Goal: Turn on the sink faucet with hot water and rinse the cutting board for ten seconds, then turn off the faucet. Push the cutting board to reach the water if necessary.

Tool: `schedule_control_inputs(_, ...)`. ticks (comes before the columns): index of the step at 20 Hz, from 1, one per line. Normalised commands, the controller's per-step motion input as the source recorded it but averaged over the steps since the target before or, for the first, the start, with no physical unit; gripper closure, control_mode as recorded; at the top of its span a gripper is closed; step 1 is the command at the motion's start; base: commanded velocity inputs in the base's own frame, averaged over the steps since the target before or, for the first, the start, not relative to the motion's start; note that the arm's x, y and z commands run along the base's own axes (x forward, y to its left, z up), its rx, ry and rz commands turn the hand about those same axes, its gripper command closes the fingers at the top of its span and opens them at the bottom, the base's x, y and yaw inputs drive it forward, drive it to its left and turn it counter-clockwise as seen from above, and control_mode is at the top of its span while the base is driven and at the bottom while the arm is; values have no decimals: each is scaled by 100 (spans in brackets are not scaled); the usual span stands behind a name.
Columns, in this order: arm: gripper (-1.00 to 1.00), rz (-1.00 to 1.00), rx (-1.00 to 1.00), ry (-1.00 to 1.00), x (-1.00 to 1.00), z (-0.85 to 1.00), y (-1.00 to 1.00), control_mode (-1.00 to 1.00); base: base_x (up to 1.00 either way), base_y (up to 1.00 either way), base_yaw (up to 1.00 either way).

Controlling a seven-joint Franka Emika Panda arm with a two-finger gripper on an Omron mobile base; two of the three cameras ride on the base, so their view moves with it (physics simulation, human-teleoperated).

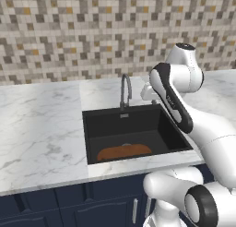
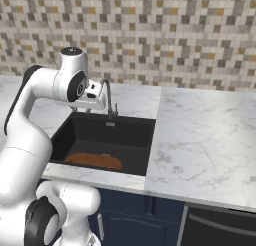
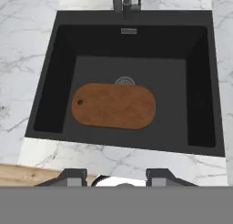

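Left base view shows the arm (image 1: 184,106) bent above the right side of the sink (image 1: 92,129), its hand end high above the front edge of the sink, well short of the faucet (image 1: 125,90) that rises from the counter at the middle of the sink's back edge. No water falls from the spout, and the board (image 1: 123,152) lies flat on the basin floor close to the front wall, so I judge that the faucet is not yet on and the rinse has not begun. Right base view has the hand well in front of the faucet (image 2: 107,97), only seeming near its spout; the board (image 2: 95,160) lies toward the front left of the basin, again dry as far as I can tell. Hand view looks straight down into the sink (image 3: 45,104): the board (image 3: 113,106) sits in the middle of the floor toward the front wall, its far long edge just covering the near rim of the drain (image 3: 124,81). The gripper (image 3: 116,178) shows two dark tips apart with nothing between them, so I take it as open, holding nothing. Everything is left: open hot water, rinse, perhaps push the board back, then shut off.
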Motion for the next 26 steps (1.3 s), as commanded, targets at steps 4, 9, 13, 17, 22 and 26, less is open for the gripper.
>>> schedule_control_inputs(4, -100, 0, 0, -3, 0, -4, 0, -100, 0, 0, 0)
schedule_control_inputs(9, -100, 1, 0, -13, 0, -22, -13, -100, 0, 0, 0)
schedule_control_inputs(13, -100, 8, 2, -19, 0, -18, -36, -100, 0, 0, 0)
schedule_control_inputs(17, -100, 7, 0, -13, 0, -8, -53, -100, 0, 0, 0)
schedule_control_inputs(22, -100, 9, 0, -16, 5, -2, -42, -100, 0, 0, 0)
schedule_control_inputs(26, -100, 14, 2, -22, 14, -1, -30, -100, 0, 0, 0)
